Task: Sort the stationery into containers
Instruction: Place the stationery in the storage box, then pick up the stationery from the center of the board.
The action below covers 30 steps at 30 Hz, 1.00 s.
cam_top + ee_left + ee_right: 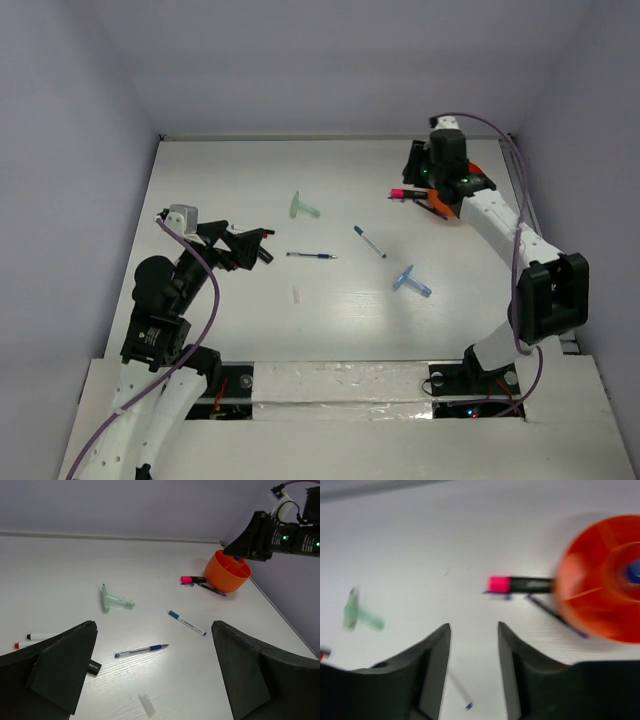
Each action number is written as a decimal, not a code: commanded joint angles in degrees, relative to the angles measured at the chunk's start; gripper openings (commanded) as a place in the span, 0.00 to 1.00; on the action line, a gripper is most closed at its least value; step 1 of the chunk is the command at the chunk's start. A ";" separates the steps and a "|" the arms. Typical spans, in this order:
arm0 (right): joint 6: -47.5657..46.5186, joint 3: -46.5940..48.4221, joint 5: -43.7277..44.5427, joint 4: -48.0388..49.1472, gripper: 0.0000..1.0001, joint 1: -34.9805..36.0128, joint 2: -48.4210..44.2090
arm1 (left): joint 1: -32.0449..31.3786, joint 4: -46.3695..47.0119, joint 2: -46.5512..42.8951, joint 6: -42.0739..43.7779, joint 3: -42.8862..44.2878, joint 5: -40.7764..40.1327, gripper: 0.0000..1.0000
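The orange cup [441, 207] stands at the far right, partly under my right arm; it also shows in the left wrist view [227, 572] and the right wrist view [605, 580], with a blue-capped bottle [634, 571] inside. A pink marker [405, 193] and a dark pen [212, 589] lie against its left side. A green T piece [303, 208], a blue T piece [411, 281], a blue pen [311, 255] and a blue-capped marker [369, 241] lie mid-table. My right gripper [412, 172] is open and empty above the pink marker. My left gripper [252, 246] is open and empty, left of the blue pen [141, 651].
A small clear piece [297, 294] lies near the front. Two white markers [35, 640] and a small black item [93, 667] lie by my left finger. White walls close in the table on three sides.
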 commanded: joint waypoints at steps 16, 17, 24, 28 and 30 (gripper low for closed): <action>-15.54 13.11 -26.95 4.01 0.47 17.99 26.95 | 0.91 2.28 8.22 -2.90 1.99 1.52 0.99; -15.81 13.11 -27.04 4.71 0.54 17.99 28.53 | 0.92 2.02 9.01 -2.37 2.25 2.14 0.99; -18.27 15.22 -27.40 9.03 0.61 19.74 34.25 | 2.50 2.10 10.60 -1.84 2.34 4.08 0.99; -19.85 18.12 -26.34 9.55 0.61 20.28 37.85 | 3.64 2.10 11.48 -1.93 2.25 4.70 0.99; -20.29 18.30 -25.55 10.69 0.59 20.28 38.99 | 4.17 2.19 12.01 -1.93 2.25 5.14 0.99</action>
